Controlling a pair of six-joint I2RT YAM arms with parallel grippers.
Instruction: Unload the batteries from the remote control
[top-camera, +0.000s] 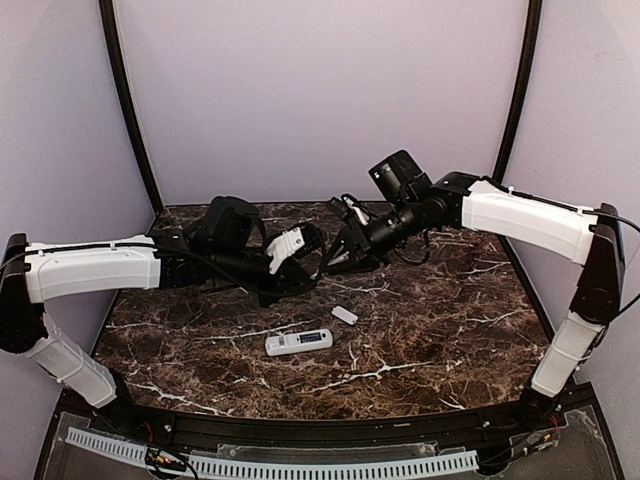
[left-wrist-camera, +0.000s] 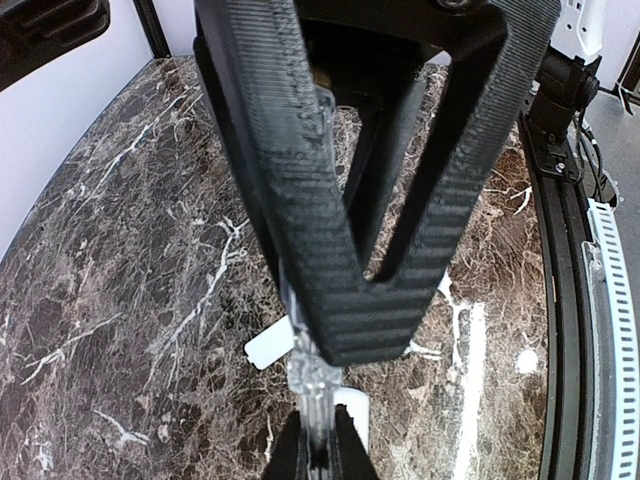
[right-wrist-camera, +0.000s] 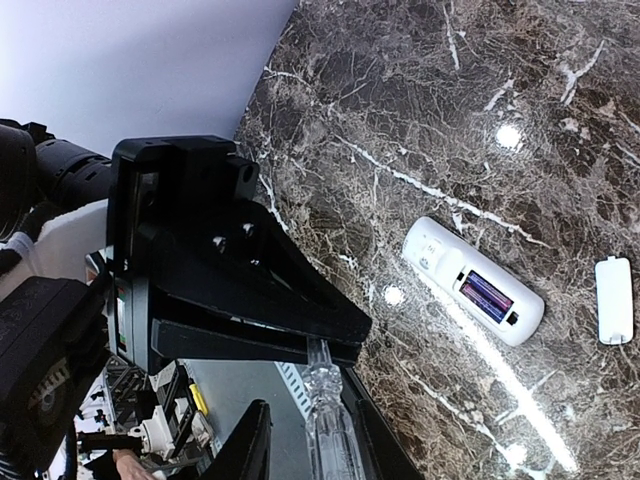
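The marble table (top-camera: 420, 330) bears the remote control (right-wrist-camera: 432, 255), batteries (right-wrist-camera: 487, 296) inside, below my left pincer (left-wrist-camera: 318, 445), pressed together. My right pincer (right-wrist-camera: 312, 425): partly open.

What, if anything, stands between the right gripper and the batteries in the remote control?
Nothing visible does. The cover is off, lying apart beside the remote control, so the batteries sit exposed. Only bare marble shows between them and the right gripper; the left gripper crowds its other side.

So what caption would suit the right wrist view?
White remote control on marble table, cover off beside it, batteries showing inside.
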